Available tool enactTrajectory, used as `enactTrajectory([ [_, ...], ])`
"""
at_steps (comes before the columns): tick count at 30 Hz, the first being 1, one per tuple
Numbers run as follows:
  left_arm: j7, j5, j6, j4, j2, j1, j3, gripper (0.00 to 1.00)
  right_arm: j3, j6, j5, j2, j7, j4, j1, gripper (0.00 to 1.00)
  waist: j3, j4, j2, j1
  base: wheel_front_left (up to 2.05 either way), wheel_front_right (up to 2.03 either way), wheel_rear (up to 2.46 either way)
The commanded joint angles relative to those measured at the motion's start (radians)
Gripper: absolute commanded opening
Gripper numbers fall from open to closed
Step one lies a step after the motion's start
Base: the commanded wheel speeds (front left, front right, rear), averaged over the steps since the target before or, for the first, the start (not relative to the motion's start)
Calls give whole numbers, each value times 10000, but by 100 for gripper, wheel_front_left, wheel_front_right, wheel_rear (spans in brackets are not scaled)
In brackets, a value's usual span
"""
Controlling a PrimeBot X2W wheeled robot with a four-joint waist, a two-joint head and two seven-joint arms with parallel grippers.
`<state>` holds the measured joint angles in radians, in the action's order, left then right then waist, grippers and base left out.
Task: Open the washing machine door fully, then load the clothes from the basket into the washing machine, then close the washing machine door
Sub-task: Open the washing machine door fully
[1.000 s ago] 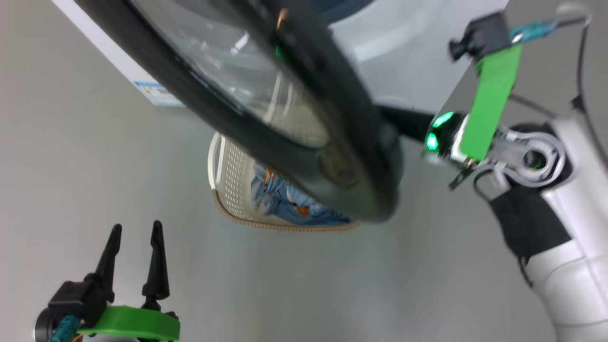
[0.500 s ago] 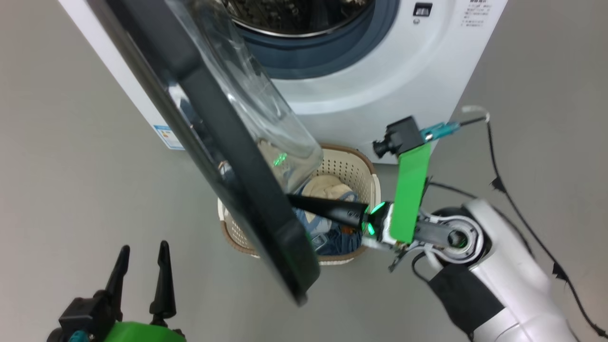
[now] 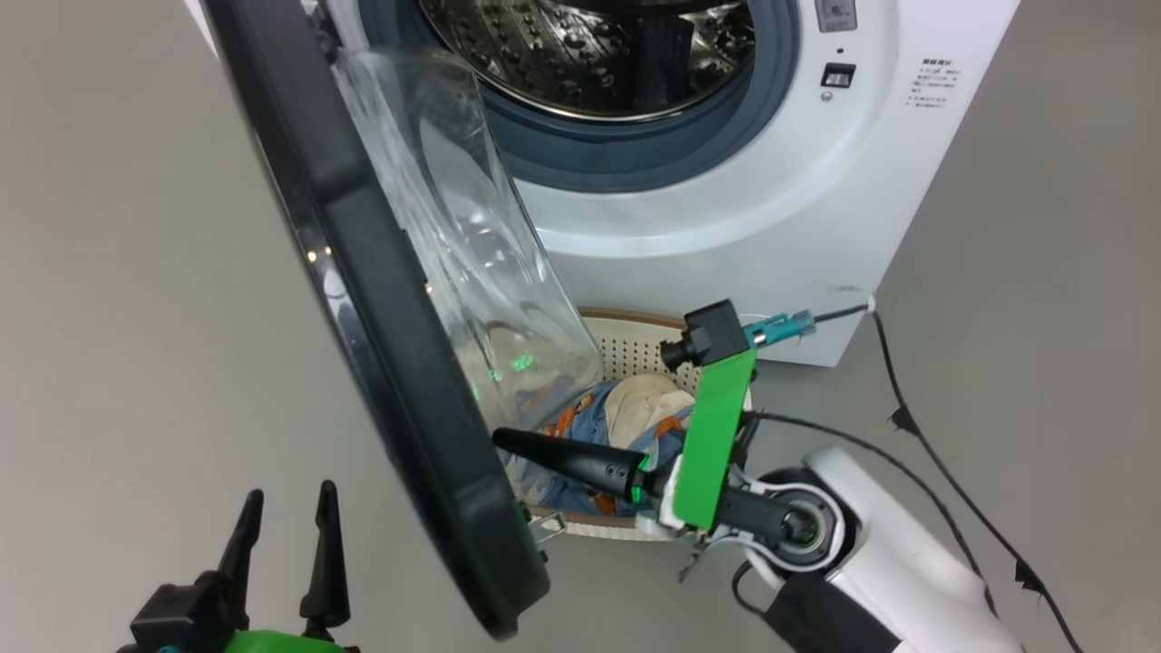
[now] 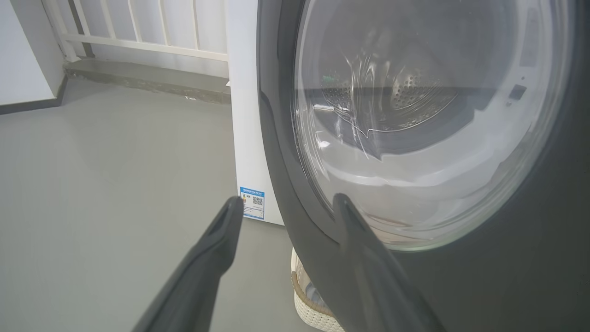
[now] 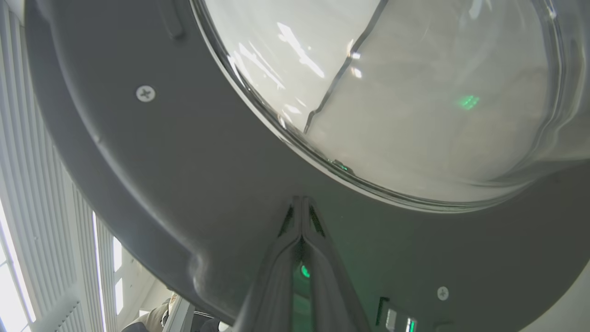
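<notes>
Door swung wide, right gripper nosing at its inner side

The washing machine door [image 3: 399, 381] stands edge-on, with its glass bowl hanging over the basket [image 3: 635, 349] of clothes [image 3: 635, 404] in front of the washing machine [image 3: 780, 236]. The right gripper [image 3: 501, 439] has its jaws pinched together on nothing, tips right up at the door's grey inner face. The left gripper [image 3: 290, 492] sits low on the outer side, jaws spread wide and empty, clear of the rim.

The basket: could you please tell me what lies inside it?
The basket holds the clothes: blue printed fabric and a cream piece. The washing machine door covers its left part, so anything there is hidden.
</notes>
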<state>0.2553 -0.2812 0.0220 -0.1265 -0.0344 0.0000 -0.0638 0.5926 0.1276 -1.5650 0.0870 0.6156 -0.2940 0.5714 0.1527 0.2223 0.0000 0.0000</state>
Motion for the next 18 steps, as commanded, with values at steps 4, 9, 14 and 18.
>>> enactTrajectory([
  [4, 65, -115, 72, 221, -158, -61, 242, 100, 838, 31, -226, -364, -800, 0, -70, 0, -210, 96, 0, 0, 0, 0, 0],
  [9, 65, -104, 78, 216, -158, -46, 268, 100, 1348, 31, -355, -365, -1521, -289, 26, 0, -383, 52, 0, 0, 0, 0, 0],
  [14, 65, -66, 87, 203, -158, 23, 346, 100, 1612, 31, -426, -366, -1918, -432, -2, 0, -643, -83, 0, 0, 0, 0, 0],
  [18, 65, 5, 95, 206, -158, 107, 460, 100, 1554, 31, -243, -341, -2135, -383, -130, 0, -878, -261, 0, 0, 0, 0, 0],
])
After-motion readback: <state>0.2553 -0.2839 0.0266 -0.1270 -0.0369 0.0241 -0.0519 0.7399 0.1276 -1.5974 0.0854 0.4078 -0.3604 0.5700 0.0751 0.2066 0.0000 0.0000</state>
